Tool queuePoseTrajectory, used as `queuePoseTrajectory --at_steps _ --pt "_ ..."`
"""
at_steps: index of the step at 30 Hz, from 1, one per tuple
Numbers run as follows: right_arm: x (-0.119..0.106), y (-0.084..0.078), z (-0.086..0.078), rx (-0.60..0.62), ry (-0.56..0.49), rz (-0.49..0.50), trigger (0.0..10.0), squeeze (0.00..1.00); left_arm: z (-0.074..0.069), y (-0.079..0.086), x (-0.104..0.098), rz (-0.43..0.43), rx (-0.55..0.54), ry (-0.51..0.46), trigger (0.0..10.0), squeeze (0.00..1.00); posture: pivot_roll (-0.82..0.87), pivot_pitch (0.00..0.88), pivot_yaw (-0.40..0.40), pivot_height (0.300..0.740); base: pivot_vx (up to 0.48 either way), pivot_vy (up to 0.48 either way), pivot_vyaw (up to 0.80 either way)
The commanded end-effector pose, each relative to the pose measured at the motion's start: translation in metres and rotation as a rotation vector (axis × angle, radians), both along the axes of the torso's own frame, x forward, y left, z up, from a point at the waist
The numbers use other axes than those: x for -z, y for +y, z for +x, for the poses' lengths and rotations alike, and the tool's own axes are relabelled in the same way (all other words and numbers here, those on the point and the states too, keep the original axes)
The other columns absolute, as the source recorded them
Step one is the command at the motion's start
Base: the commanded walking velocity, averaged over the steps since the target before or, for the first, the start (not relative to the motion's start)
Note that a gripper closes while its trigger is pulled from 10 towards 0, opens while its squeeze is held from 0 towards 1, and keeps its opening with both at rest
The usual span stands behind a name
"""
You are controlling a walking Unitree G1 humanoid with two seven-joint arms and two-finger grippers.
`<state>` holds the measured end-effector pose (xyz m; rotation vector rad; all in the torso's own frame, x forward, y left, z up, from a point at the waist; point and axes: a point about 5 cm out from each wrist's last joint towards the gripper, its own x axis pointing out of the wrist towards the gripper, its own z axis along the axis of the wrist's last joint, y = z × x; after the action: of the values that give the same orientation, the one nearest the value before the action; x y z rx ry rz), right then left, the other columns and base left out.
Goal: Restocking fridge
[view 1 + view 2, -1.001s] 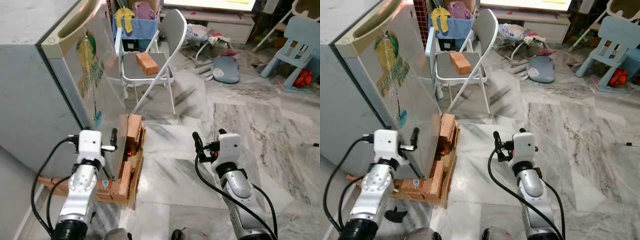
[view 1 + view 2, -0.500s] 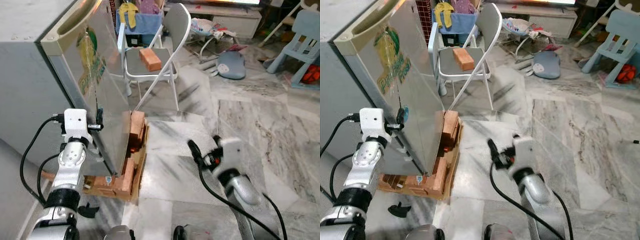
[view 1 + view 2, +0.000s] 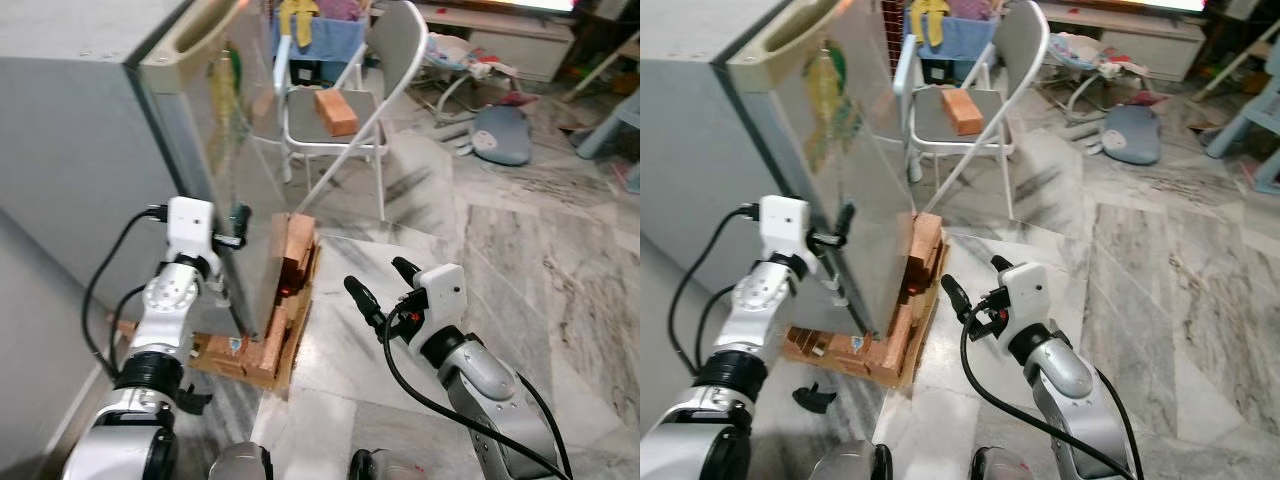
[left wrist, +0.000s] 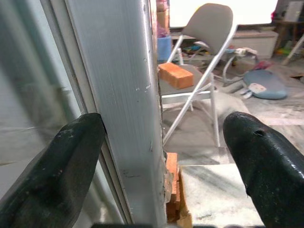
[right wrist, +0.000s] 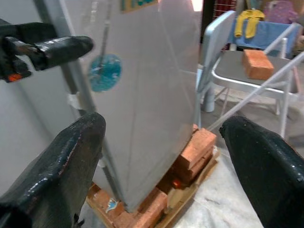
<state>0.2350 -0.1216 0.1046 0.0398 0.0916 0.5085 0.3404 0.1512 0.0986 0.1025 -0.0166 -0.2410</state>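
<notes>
A silver fridge [image 3: 222,160] stands at the left with its door shut, raised on a stack of bricks [image 3: 293,255]. My left gripper [image 3: 238,216] is open at the door's free edge; in the left wrist view its fingers [image 4: 71,161] straddle that door edge [image 4: 128,95]. My right gripper [image 3: 380,282] hangs open above the marble floor to the right of the fridge's base, holding nothing and facing the door in the right wrist view [image 5: 161,128]. One loose brick [image 3: 336,112] lies on the seat of a grey folding chair [image 3: 395,50] behind.
A wooden pallet [image 3: 280,355] with bricks juts out under the fridge. A blue bin with clothes [image 3: 325,30] and a grey cushion [image 3: 500,135] lie farther back. A small black object [image 3: 815,397] lies on the floor by the fridge's near corner.
The camera has turned, shifting the fridge to the right in view. My left gripper now sits across the door's edge. My right gripper has come up and nearer to the fridge.
</notes>
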Motion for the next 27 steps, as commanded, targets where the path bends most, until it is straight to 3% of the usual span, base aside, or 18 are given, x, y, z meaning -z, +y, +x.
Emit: queuePoseTrajectory --at_steps 1,3,5,6,7,9,12,17,21,23,27 --pt "0.005 -0.003 -0.001 0.004 0.024 -0.017 10.0 0.00 0.004 -0.011 -0.002 0.021 0.051 0.004 10.0 0.00 0.04 0.056 -0.016 0.740 0.000 0.000 0.00" --pt "0.005 -0.004 -0.002 0.007 0.026 -0.014 10.0 0.00 0.004 -0.014 -0.003 -0.008 0.070 0.008 10.0 0.00 0.04 0.057 -0.017 0.740 0.000 0.000 0.00" --pt "0.006 -0.005 -0.003 0.007 0.034 -0.006 10.0 0.00 -0.001 -0.035 -0.012 -0.040 0.206 -0.019 10.0 0.00 0.04 0.055 -0.018 0.740 0.000 0.000 0.00" --pt "0.007 -0.005 -0.003 0.003 0.042 0.000 10.0 0.00 -0.005 -0.049 -0.017 -0.072 0.289 -0.033 10.0 0.00 0.05 0.054 -0.020 0.740 0.000 0.000 0.00" --pt "0.010 -0.004 -0.005 -0.005 0.063 0.005 10.0 0.00 -0.017 -0.082 -0.029 -0.091 0.469 -0.062 10.0 0.00 0.05 0.050 -0.021 0.740 0.000 0.000 0.00" --pt "0.012 -0.004 -0.004 -0.008 0.071 0.005 10.0 0.00 -0.025 -0.097 -0.031 -0.072 0.556 -0.069 10.0 0.00 0.05 0.048 -0.021 0.740 0.000 0.000 0.00" --pt "0.013 -0.003 -0.002 -0.003 0.069 0.007 10.0 0.00 -0.030 -0.108 -0.026 -0.053 0.590 -0.059 10.0 0.00 0.05 0.043 -0.019 0.740 0.000 0.000 0.00" --pt "0.014 -0.005 0.000 0.013 0.059 -0.013 10.0 0.00 -0.032 -0.097 -0.014 -0.079 0.508 -0.032 10.0 0.00 0.05 0.044 -0.018 0.740 0.000 0.000 0.00" --pt "0.017 -0.005 -0.002 0.010 0.064 -0.017 10.0 0.00 -0.029 -0.076 -0.011 -0.116 0.380 0.000 10.0 0.00 0.05 0.045 -0.018 0.740 0.000 0.000 0.00" --pt "0.018 -0.003 -0.001 0.007 0.064 -0.020 10.0 0.00 -0.026 -0.058 -0.011 -0.104 0.284 -0.007 10.0 0.00 0.06 0.044 -0.021 0.740 0.000 0.000 0.00" --pt "0.016 -0.003 0.002 0.016 0.035 -0.028 10.0 0.00 -0.024 -0.043 -0.013 -0.081 0.210 -0.023 10.0 0.00 0.07 0.042 -0.025 0.740 0.000 0.000 0.00"
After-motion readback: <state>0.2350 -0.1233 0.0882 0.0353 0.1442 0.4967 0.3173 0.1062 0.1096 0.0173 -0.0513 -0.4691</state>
